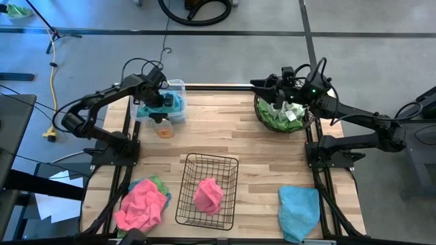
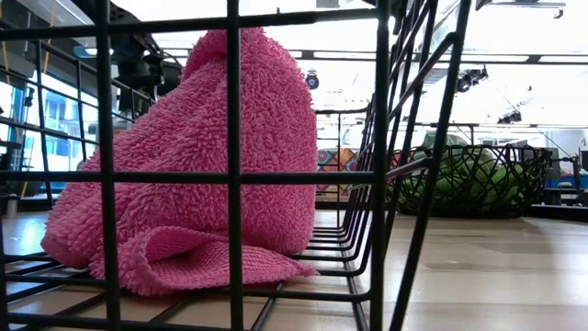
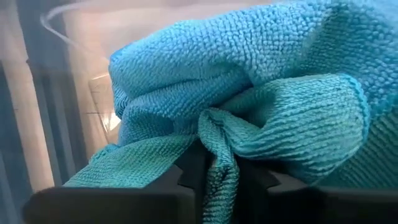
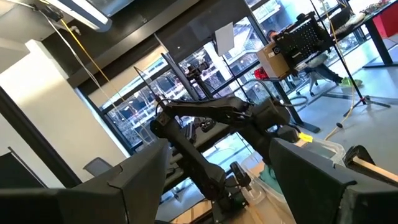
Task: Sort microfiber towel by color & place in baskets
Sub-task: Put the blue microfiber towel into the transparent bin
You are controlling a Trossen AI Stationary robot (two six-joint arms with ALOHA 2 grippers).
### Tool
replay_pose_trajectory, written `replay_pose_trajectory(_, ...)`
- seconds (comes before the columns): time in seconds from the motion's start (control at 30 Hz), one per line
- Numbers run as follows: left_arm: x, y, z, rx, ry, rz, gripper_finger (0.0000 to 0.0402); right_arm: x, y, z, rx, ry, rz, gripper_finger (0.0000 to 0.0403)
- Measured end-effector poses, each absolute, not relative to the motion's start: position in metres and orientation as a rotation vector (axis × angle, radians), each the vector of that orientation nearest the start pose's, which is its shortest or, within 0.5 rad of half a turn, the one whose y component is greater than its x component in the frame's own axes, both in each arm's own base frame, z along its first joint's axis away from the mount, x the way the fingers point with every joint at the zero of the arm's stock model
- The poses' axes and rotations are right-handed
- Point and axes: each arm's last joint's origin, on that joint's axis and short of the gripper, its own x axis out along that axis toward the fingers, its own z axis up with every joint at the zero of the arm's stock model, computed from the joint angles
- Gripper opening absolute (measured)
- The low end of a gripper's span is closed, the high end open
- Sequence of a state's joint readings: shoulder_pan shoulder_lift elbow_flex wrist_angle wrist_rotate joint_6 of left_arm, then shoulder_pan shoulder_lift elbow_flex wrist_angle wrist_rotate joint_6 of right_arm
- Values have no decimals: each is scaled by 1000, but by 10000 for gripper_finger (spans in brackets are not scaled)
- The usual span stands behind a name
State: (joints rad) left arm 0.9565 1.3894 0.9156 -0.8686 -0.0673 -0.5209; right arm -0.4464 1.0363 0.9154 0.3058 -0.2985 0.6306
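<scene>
— Blue cloth (image 3: 249, 118): where?
— In the clear bin (image 1: 178, 86), pinched between the left gripper (image 3: 217, 186) fingers.
— Right gripper (image 1: 272, 87)?
— Above the round basket (image 1: 262, 114), fingers spread, empty.

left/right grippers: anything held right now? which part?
Left gripper pinches a fold of the blue towel over the clear bin. Right gripper is open and empty above the round basket.
</scene>
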Motion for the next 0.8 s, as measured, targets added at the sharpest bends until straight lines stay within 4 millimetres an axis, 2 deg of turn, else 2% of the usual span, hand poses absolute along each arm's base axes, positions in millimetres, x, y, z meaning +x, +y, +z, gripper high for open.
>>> replay_pose_trajectory(0.2, 137, 197, 233, -1013, 962, 1208, 111, 211, -92, 377, 563, -201, -90, 277)
replay_pose_trajectory(0.43, 138, 200, 288, -900, 821, 1195, 166, 211, -91, 377, 554, -199, -83, 277)
replay_pose_trajectory(0.63, 131, 198, 335, -822, 674, 1199, 184, 211, -90, 377, 555, -189, -53, 277)
replay_pose_trajectory(0.8, 124, 187, 361, -783, 599, 1175, 184, 211, -90, 377, 553, -187, -45, 277)
